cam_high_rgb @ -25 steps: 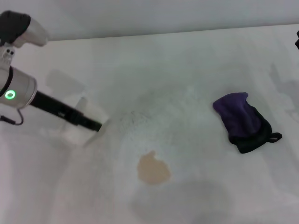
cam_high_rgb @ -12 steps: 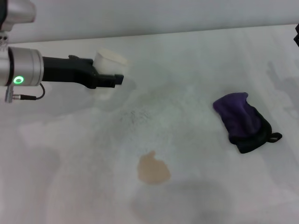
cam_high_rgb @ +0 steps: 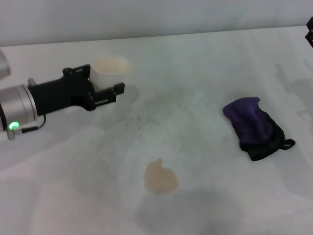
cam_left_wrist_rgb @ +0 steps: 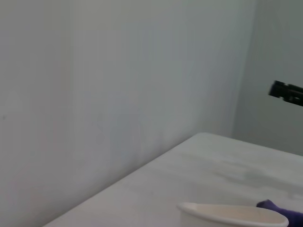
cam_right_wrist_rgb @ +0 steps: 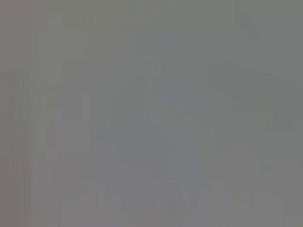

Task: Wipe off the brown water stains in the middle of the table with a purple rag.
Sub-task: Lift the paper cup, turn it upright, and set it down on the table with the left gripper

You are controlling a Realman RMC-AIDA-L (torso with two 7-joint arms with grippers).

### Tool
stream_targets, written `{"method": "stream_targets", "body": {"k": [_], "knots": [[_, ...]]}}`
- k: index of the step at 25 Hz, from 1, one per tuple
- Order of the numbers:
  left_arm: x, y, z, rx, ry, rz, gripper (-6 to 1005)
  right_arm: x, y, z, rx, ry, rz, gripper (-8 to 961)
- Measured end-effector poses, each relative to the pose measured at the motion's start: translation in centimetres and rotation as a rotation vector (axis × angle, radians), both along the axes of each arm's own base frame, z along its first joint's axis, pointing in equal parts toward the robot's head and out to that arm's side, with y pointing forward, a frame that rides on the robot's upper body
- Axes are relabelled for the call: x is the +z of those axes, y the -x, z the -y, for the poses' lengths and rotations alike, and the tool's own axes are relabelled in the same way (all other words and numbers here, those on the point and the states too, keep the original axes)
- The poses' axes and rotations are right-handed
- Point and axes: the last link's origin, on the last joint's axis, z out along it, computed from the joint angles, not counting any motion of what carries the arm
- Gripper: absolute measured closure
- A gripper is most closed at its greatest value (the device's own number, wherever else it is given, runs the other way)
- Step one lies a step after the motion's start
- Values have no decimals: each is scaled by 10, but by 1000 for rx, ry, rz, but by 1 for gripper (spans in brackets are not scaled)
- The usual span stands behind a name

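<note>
in the head view, the left gripper reaches in from the left over the far left part of the table, its black fingers closed around a white cup with a tan inside. the brown water stain lies on the near middle of the tabletop, well apart from the cup. the purple rag lies bunched on the right, black edge and loop toward the near right, untouched. a dark bit of the right arm shows at the far right edge; its fingers cannot be told.

in the left wrist view, the cup's rim shows, with a scrap of the rag just behind it and a grey wall beyond.

the right wrist view shows only flat grey.
</note>
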Motion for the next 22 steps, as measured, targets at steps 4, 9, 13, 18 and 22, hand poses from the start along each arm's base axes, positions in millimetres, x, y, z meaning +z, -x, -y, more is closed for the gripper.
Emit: {"method": "stream_targets", "body": {"k": [4,9,13,18,22], "knots": [[-10,11,17,-41,-49,14,300,1,0,-1,4,3,12,95],[-19,25,40,-72,-126,36,300,4,-2,0,5,7,34,95],[-23,37,54,-52,-133,36,301,7,-4,4,23,23,75,95],[-27,49,74,-39,-183,44,301,6,-5,8,31,34,96,96],[-31,56,89,-54,-222,36,301,6,-4,9,39,42,105,96]]}}
